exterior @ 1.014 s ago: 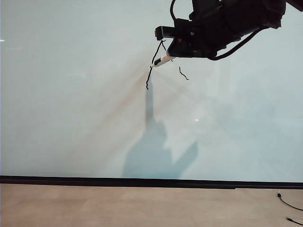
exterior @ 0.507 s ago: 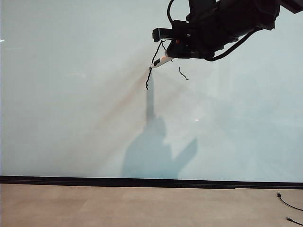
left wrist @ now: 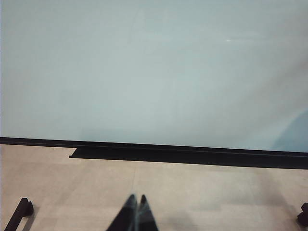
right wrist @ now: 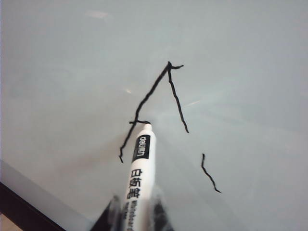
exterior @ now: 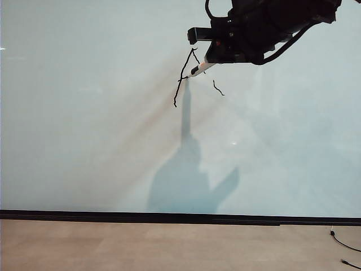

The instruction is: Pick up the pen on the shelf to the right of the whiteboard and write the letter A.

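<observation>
Right claw (right wrist: pixel 132 211) clenches the pen (right wrist: pixel 137 180), whose tip touches the whiteboard (exterior: pixel 84 113) at a short cross stroke on the left leg of the letter A (right wrist: pixel 154 103). Left claw (left wrist: pixel 136 214) hangs pinched together, low over the floor (left wrist: pixel 192 192).

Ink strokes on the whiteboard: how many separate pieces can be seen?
2. The main part of the letter A lies by the tip of the pen, which the right gripper holds. A short detached stroke lies apart, beyond its right leg.
</observation>
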You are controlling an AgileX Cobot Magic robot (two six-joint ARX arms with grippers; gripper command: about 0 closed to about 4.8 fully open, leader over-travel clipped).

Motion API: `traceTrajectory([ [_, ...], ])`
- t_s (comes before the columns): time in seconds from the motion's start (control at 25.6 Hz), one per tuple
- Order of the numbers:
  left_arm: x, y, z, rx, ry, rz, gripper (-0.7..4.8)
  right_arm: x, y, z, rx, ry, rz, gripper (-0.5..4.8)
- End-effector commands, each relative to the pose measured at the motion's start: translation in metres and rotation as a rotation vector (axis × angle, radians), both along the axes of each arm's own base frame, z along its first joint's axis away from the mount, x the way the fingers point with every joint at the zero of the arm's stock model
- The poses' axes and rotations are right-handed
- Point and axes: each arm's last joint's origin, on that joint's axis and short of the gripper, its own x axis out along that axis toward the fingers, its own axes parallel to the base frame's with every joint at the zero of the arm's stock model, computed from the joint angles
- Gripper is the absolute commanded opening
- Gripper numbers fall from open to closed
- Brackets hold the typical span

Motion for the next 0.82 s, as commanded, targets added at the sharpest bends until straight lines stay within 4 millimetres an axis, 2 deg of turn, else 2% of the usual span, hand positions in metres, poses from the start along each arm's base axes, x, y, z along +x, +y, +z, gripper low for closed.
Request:
traceTrajectory([
  [0.04, 0.0, -0.0001, 0.0015, 0.004, -0.008, -0.004, -0.04, -0.0021, -0.0062, 0.0069, 0.002, -0.016, -0.041, -0.05],
  [0.82, 0.0, -0.0001, 0.0015, 0.004, -0.008, -0.004, -0.05, -0.005, -0.0154, 0.0109, -0.013, -0.01, -0.085, -0.05],
])
